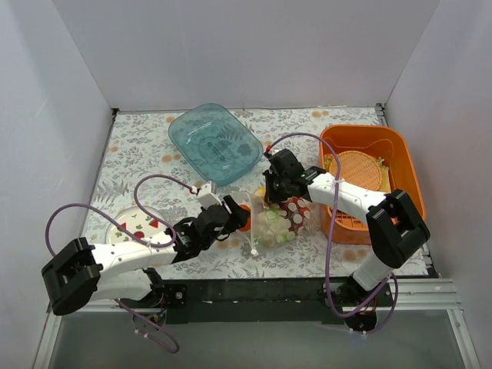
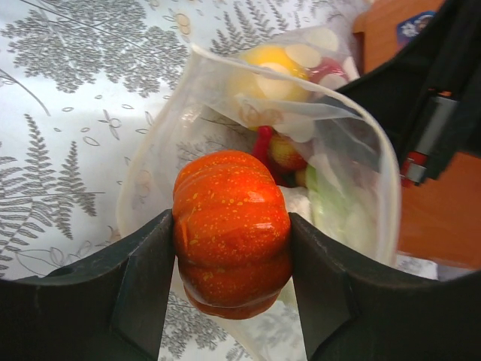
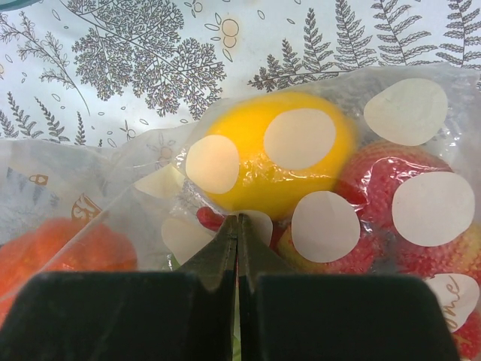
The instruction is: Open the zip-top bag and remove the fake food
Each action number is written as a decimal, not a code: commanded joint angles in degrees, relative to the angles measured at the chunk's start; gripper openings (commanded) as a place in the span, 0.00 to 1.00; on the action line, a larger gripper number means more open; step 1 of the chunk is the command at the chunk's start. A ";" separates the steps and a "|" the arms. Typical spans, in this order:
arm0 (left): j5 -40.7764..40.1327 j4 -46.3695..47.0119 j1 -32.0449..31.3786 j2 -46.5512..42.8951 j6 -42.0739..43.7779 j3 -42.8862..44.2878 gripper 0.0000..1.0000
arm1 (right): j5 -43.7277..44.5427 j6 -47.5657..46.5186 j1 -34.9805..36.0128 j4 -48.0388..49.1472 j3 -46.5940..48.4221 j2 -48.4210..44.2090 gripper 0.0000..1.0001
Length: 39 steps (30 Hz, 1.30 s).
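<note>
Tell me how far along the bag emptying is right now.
Done: the zip-top bag is open, its mouth gaping wide. In hand: the left gripper is clamped on the orange pumpkin right at that mouth, while the right gripper pinches the bag's plastic with its jaws together. Left: the yellow lemon and the red pieces lie inside the bag.

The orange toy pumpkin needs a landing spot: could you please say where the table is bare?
Bare cloth left of the teal translucent bowl, beyond the white fruit-print plate. Crowded between the dotted clear bag and orange plastic basket.
</note>
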 commanded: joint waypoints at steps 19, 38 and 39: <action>3.43 -37.88 1.72 -18.59 -1.54 11.12 0.37 | 0.28 -1.37 -0.30 1.43 0.20 -4.00 0.01; 17.66 -16.12 35.38 25.60 13.84 44.34 0.48 | -0.61 -2.07 0.14 0.12 0.20 -7.96 0.01; 17.57 -16.03 36.08 28.66 13.84 45.31 0.50 | -0.43 -2.25 0.31 -0.49 0.46 -8.13 0.01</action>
